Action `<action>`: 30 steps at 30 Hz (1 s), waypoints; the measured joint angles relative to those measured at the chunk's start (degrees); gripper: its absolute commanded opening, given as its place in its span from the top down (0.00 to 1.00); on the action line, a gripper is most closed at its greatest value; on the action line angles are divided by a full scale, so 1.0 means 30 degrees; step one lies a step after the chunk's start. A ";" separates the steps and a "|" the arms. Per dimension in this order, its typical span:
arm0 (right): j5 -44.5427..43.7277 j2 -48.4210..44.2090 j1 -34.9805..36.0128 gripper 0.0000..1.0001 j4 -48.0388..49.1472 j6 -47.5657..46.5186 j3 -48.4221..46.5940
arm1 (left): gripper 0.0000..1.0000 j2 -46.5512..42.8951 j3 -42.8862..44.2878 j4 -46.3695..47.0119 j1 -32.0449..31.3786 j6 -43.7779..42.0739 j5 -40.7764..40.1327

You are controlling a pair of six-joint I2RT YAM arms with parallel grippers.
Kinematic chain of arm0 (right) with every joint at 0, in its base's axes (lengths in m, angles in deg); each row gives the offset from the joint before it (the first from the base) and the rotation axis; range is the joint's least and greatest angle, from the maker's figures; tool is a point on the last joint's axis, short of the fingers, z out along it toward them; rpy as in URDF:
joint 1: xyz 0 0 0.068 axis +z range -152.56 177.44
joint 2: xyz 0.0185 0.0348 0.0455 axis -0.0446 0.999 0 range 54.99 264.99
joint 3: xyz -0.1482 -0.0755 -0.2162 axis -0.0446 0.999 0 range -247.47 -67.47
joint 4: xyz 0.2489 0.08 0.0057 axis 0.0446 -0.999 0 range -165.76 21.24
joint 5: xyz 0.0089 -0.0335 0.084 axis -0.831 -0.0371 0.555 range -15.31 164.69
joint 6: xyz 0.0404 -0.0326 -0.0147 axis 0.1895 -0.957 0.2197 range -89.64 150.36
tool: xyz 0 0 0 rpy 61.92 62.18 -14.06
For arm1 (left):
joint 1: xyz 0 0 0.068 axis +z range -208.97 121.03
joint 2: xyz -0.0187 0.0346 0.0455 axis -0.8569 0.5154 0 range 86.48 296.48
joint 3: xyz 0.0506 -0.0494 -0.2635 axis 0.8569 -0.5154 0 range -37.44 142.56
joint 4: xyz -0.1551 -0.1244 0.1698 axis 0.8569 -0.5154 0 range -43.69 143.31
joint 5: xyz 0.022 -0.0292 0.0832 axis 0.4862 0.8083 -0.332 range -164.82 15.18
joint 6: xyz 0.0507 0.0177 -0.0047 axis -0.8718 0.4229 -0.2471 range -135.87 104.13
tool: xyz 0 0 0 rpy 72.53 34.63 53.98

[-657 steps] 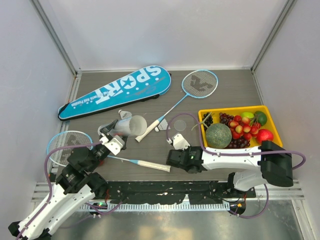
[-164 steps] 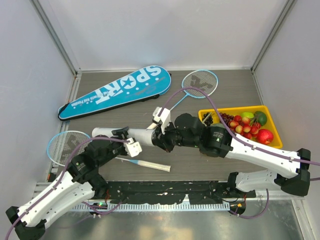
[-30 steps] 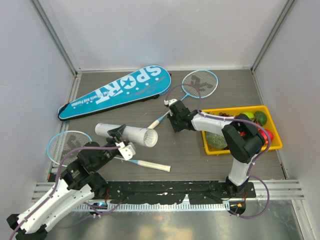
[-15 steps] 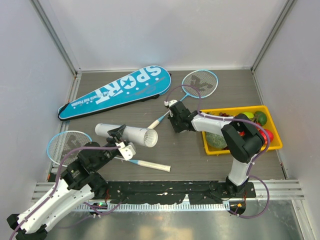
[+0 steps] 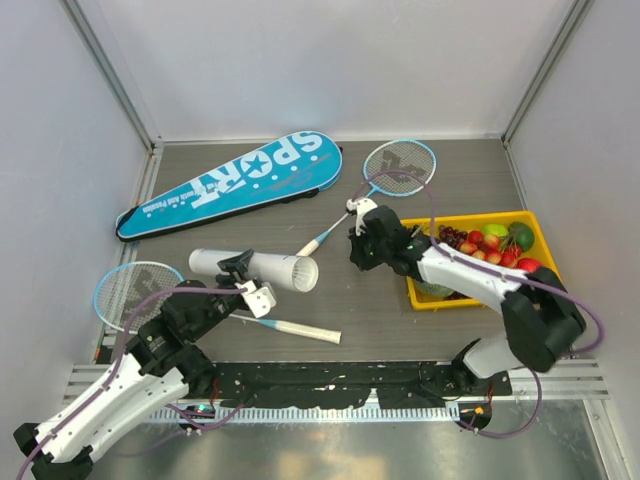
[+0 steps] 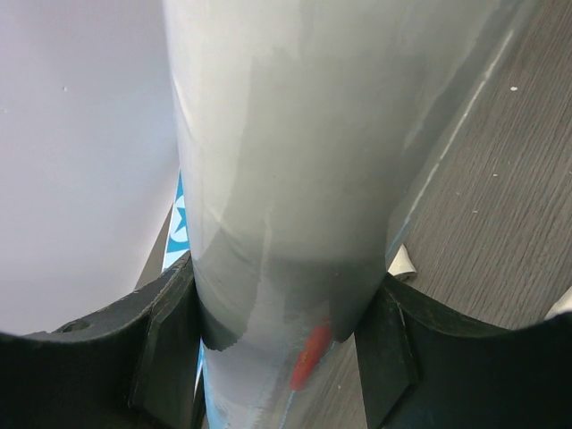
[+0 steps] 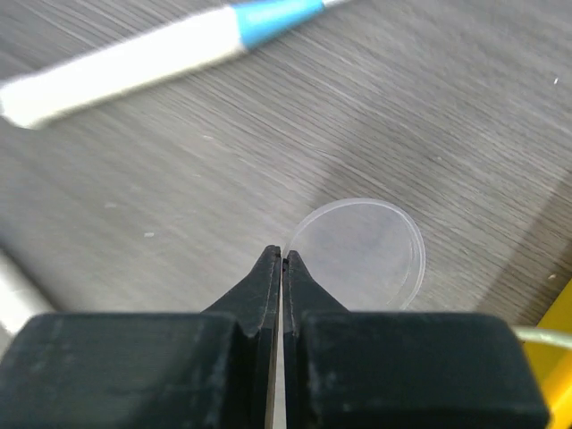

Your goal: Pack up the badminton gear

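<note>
My left gripper (image 5: 250, 280) is shut on the long white tube (image 5: 255, 268), which lies level with its open end to the right; in the left wrist view the tube (image 6: 286, 161) fills the space between the black fingers (image 6: 170, 357). My right gripper (image 5: 357, 250) is shut on the rim of a clear round lid (image 7: 357, 255), just right of the tube's mouth. One racket (image 5: 400, 167) lies behind it, its handle (image 7: 134, 58) close by. The other racket (image 5: 135, 290) lies at the left. The blue SPORT bag (image 5: 235, 183) lies at the back.
A yellow tray (image 5: 470, 219) of fruit sits at the right, under my right arm. White walls close in the table on three sides. A red smudge (image 6: 308, 353) shows through the tube's wall.
My right gripper has shut on the lid's rim and shifted well towards the back, with its arm swung round to the right. The left arm came down a little, and the tube now lies level.
</note>
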 measured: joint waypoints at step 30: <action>0.2076 -1.1606 0.7184 0.95 0.6084 0.2229 0.1566 | 1.00 0.3483 0.1734 -0.1858 0.0000 0.1683 -0.1778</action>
